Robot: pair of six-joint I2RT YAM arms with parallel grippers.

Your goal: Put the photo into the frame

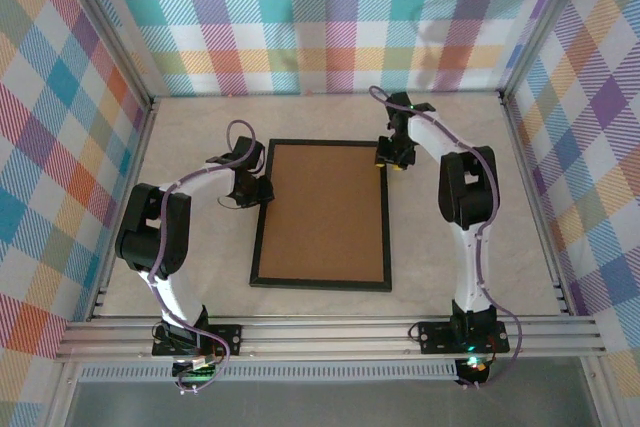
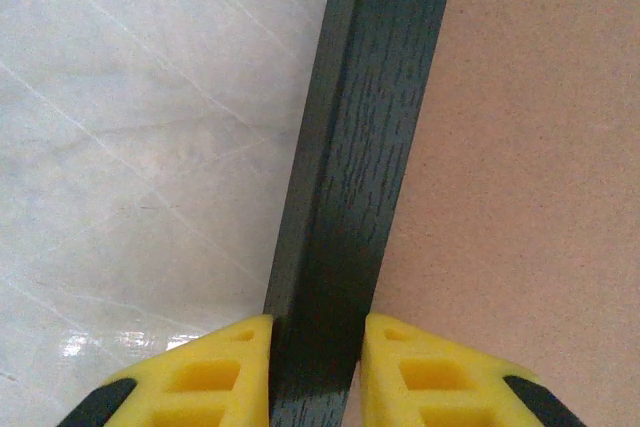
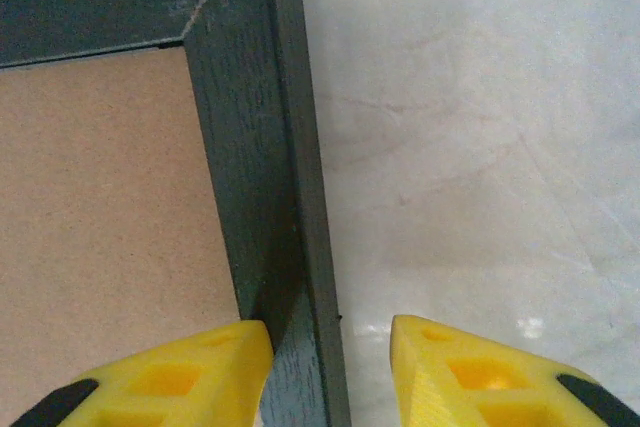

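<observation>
The frame (image 1: 322, 212) lies flat, brown back up, mid-table (image 1: 200, 127). The left gripper (image 2: 318, 332) clamps its left rail, both yellow fingers (image 2: 225, 367) pressed against it. The right gripper (image 3: 330, 332) straddles the right rail near the far corner with its jaws slack, the outer finger (image 3: 470, 367) clear of the wood.

Open table (image 1: 320, 117) around the frame (image 1: 322, 212)

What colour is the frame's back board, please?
The board is plain brown, inside the black frame; clearest in the top external view.
</observation>
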